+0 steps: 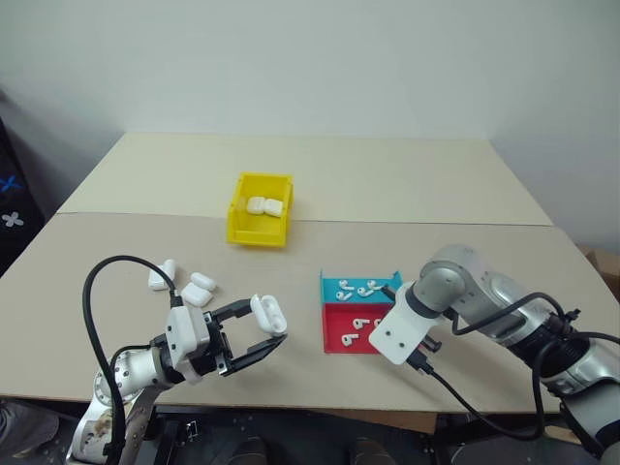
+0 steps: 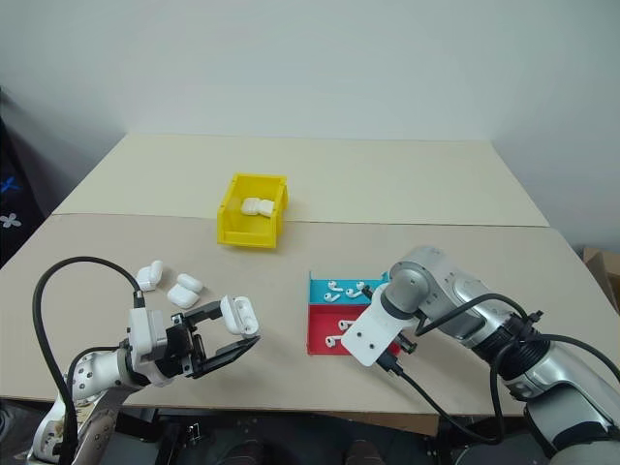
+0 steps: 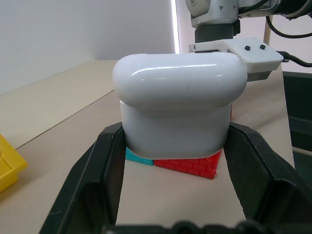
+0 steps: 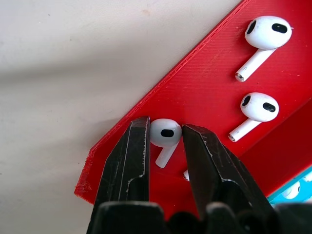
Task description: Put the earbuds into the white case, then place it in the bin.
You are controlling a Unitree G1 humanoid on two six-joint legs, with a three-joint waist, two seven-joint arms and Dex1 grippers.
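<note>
Near the table's front edge, the left hand is clamped on the white case. The right hand pinches an earbud in the red tray; the yellow bin sits mid-table.

Left arm: low at the near table edge, forearm reaching forward and inward, roughly level. Left gripper: 2 black fingers clamped on the sides of a small glossy white rounded case, held clear of the table.

Right arm: bent in from the right, wrist turned steeply downward. Right gripper: 2 black fingers nearly together around a tiny white stemmed earbud; contact appears made, lift uncertain.
</note>
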